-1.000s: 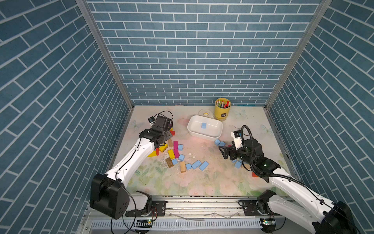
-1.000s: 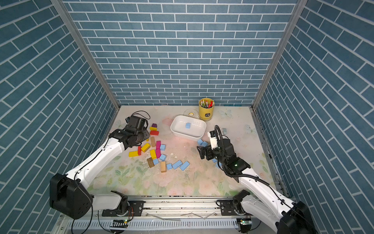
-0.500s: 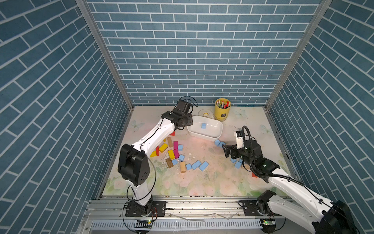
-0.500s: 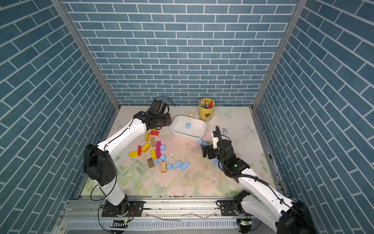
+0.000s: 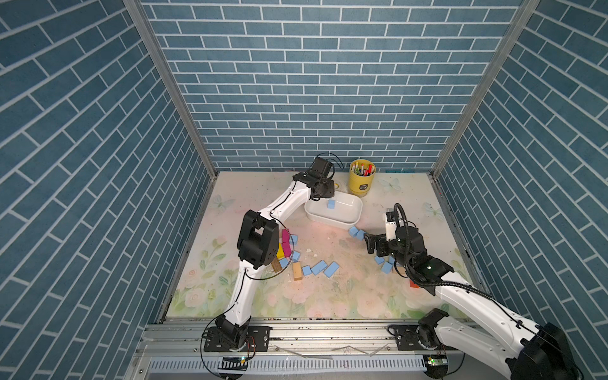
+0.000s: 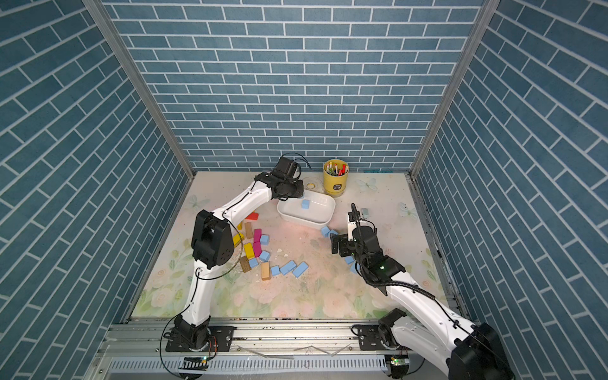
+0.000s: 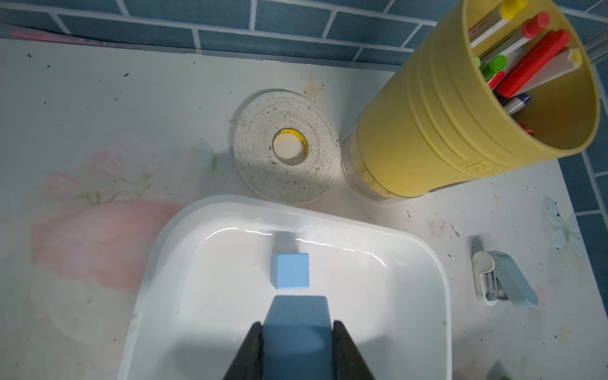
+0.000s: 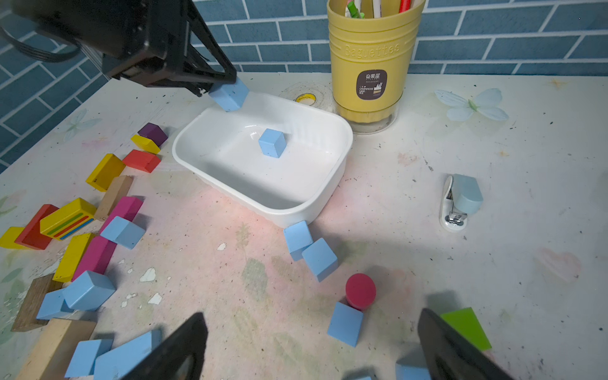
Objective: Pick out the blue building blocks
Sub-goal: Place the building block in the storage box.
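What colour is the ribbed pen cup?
Yellow ribbed plastic cup, clearest in the right wrist view.

Both top views look down from high in front; wrist cameras sit close, sharing the tray (image 7: 214,296).

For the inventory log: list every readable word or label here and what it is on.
"Baguettes": embossed on the yellow cup.
"CHOPSTICKS CAGE": on the cup's dark label; characters above too small to read.
Print on the tape roll core: too blurred to read.
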Motion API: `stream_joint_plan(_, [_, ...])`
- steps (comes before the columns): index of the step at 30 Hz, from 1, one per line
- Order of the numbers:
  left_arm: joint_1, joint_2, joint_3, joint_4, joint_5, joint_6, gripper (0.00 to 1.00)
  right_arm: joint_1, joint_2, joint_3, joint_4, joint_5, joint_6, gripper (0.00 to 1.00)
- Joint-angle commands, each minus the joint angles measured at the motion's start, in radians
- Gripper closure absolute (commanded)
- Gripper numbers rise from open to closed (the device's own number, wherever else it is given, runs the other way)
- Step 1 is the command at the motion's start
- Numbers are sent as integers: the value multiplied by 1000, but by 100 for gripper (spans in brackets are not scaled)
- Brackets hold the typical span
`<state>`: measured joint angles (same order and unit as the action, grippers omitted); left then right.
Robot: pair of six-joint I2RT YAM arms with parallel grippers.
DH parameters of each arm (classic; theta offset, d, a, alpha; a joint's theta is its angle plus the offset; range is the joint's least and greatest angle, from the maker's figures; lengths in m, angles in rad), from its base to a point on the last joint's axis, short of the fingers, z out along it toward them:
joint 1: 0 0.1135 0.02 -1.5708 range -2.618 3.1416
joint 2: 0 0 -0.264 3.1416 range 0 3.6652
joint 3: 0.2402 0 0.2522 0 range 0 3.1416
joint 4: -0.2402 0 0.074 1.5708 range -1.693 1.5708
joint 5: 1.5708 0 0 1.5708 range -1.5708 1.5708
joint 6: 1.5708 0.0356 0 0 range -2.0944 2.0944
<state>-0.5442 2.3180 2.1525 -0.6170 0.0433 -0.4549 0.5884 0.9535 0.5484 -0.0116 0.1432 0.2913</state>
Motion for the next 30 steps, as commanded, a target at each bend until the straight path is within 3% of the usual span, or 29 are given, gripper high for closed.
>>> stream_joint_plan(1, [-6, 68, 83, -61, -39, 29, 83, -4, 11, 1, 1, 21, 19, 1])
stream_joint_plan(7, [-6, 163, 142, -66, -105, 50, 74, -6, 13, 3, -5, 25, 19, 1])
stream_joint_plan(16, [-4, 191, 158, -70, -113, 56, 50, -6, 22, 7, -10, 25, 17, 1])
stream_joint_plan(24, [-4, 101, 139, -66, -99, 82, 36, -6, 36, 11, -10, 22, 16, 1])
stream_joint_plan(30, [2, -26, 66, -63, -78, 182, 27, -6, 45, 13, -13, 16, 17, 1])
